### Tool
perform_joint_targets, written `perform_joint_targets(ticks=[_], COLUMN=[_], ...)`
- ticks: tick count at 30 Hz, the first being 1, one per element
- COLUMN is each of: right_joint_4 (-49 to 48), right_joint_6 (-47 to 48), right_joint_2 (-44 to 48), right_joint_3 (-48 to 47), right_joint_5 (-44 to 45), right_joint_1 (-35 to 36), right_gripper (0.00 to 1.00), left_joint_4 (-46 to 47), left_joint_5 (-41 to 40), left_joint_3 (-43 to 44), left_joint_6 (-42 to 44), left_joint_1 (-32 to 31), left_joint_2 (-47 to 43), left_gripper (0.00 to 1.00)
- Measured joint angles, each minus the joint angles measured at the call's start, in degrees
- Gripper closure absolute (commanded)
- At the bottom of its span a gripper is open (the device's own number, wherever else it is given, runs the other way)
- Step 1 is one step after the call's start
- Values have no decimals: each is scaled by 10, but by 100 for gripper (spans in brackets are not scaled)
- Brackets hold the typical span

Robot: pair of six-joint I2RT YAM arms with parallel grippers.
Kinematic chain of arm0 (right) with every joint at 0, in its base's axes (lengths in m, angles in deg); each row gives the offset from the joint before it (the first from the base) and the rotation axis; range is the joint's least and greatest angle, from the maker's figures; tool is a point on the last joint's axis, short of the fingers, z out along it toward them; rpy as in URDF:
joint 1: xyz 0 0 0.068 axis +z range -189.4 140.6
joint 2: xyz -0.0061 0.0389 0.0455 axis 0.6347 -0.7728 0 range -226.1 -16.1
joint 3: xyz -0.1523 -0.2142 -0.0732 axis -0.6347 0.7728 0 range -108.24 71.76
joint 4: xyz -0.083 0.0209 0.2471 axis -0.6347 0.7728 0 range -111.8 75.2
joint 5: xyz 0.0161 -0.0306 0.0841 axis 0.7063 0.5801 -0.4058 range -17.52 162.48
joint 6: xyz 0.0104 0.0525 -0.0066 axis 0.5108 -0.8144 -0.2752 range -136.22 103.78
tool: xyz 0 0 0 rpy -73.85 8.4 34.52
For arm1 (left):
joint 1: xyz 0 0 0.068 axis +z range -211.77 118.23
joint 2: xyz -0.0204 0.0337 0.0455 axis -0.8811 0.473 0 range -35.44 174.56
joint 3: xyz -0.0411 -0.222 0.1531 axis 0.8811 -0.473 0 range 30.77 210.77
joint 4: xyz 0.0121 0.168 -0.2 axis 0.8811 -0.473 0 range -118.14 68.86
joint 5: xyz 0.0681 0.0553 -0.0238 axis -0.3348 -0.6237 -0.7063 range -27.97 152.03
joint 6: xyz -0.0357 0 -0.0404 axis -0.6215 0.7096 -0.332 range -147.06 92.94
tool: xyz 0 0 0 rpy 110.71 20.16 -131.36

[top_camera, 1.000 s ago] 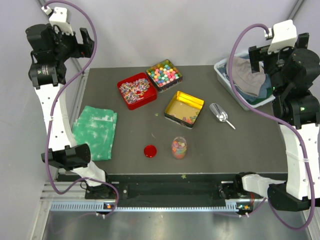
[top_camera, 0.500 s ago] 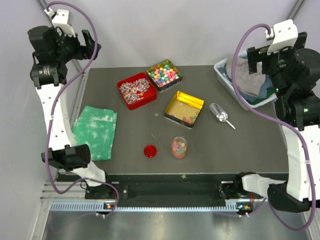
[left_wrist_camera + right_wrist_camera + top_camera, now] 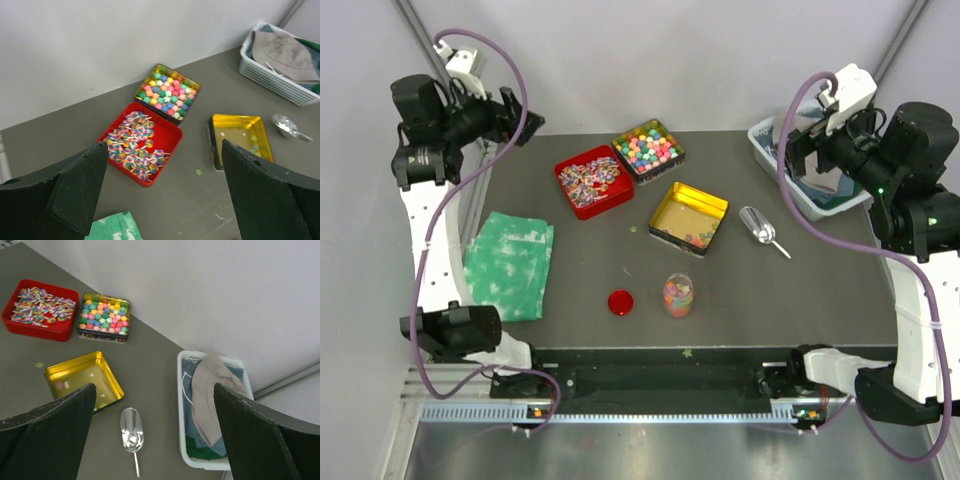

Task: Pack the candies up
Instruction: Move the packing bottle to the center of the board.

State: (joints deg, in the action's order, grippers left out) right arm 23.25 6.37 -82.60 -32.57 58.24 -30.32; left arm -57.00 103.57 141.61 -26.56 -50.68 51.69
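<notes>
**A:** From above, where do we find the candies (image 3: 697,237)?

**B:** A few lie loose in the gold tin (image 3: 664,204) in the middle of the surface (image 3: 820,290). Many more are inside the small clear jar (image 3: 678,296) near the front edge. The red lid (image 3: 620,302) lies beside the jar, not on it. The scoop (image 3: 757,224) rests just right of the tin.

**A:** And the tools?

**B:** The left tool (image 3: 527,122) and the right tool (image 3: 793,152) are both high above the far corners, jaws wide apart, holding nothing.

**A:** What does the left wrist view show?

**B:** Its fingers (image 3: 75,195) are spread and empty. Between them we see the red tin (image 3: 169,137) of striped sweets, the tin of pastel balls (image 3: 179,73), and the gold tin with only some small pieces on its floor.

**A:** And the right wrist view?

**B:** This tool is also wide open and empty. Below it are the scoop, the gold tin and a white basket (image 3: 180,410) of cloths.

**A:** How far along are we?

**B:** We judge most is not yet packed, though the jar looks well filled. What is left includes the striped sweets in the red tin and the tin of pastel balls.
</notes>
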Motion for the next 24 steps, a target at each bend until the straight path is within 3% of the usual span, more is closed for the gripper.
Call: perform_joint_targets(ticks=[15, 24], right_joint_4=[24, 34], right_joint_6=[-25, -37], right_joint_2=[20, 25], right_joint_3=[65, 99], right_joint_5=[-108, -135], right_joint_1=[0, 0], right_gripper=[1, 1], left_joint_4=[8, 19], left_joint_5=[49, -9], left_joint_3=[-240, -308], left_joint_6=[92, 114], left_joint_1=[-59, -234], left_joint_2=[-94, -87], left_gripper=[1, 1])
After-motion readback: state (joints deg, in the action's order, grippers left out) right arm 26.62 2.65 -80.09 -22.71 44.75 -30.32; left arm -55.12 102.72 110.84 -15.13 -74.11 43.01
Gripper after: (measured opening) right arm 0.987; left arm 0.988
